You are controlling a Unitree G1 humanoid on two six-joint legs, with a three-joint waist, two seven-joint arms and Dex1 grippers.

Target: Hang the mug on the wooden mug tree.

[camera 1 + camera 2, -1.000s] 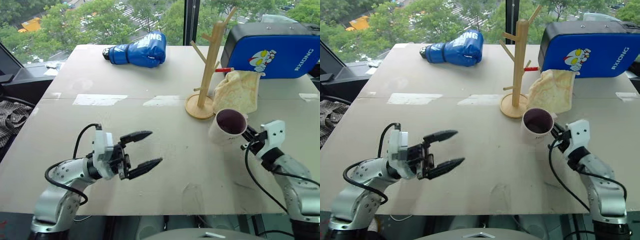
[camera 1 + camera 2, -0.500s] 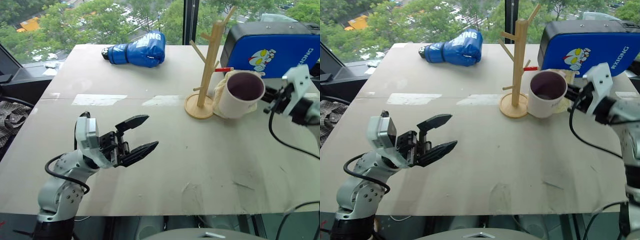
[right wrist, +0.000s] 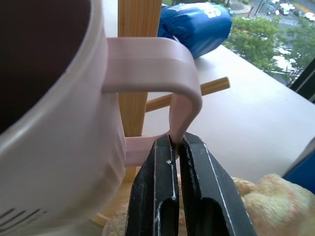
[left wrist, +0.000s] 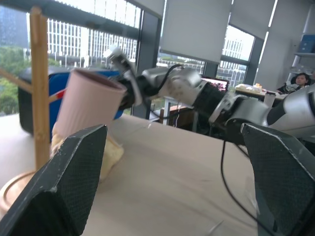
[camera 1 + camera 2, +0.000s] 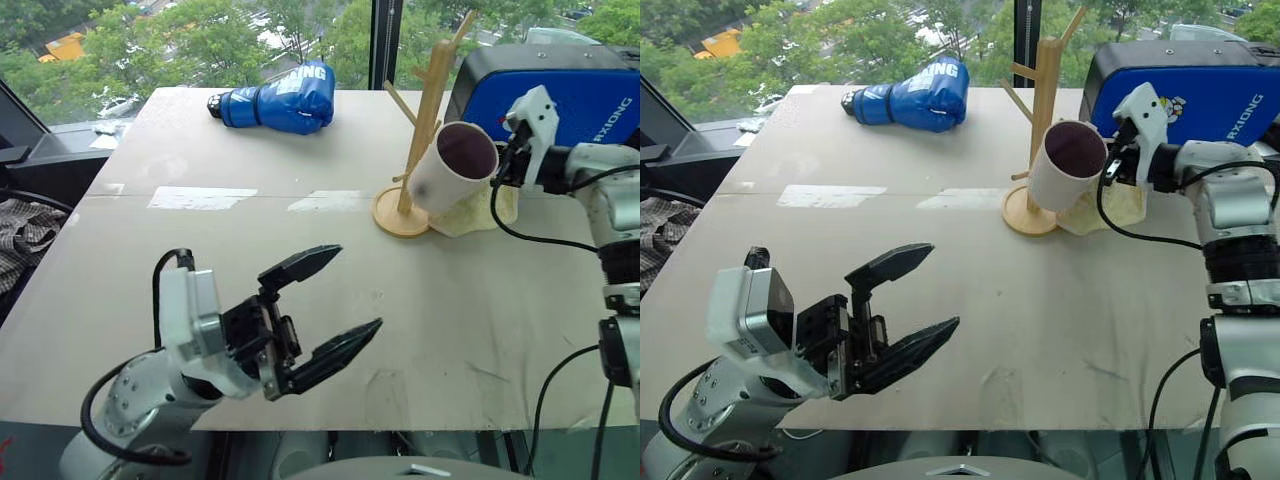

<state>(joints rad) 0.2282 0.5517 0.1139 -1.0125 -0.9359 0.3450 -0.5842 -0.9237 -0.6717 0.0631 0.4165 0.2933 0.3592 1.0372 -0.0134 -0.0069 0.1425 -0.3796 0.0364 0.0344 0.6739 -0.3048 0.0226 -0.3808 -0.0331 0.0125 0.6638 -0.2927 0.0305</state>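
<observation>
The white mug (image 5: 450,172), dark inside, hangs in the air tilted with its mouth toward me, right beside the post of the wooden mug tree (image 5: 428,112). My right gripper (image 5: 501,163) is shut on the mug's loop handle (image 3: 162,55); in the right wrist view its fingertips (image 3: 165,147) pinch the lower part of the loop. The post (image 3: 137,73) and one peg (image 3: 209,88) stand just behind the handle. My left gripper (image 5: 352,290) hovers open over the near side of the table, holding nothing, well away from the tree.
A blue boxing glove (image 5: 285,97) lies at the far side of the table. A blue pad (image 5: 565,85) stands behind my right arm. A yellowish cloth (image 5: 468,216) lies by the tree's round base (image 5: 397,218). A person (image 4: 300,81) sits far off.
My right gripper has lifted the mug off the table, up and over to the tree's post, tilting it. My left gripper has risen and pulled back toward me, still open.
</observation>
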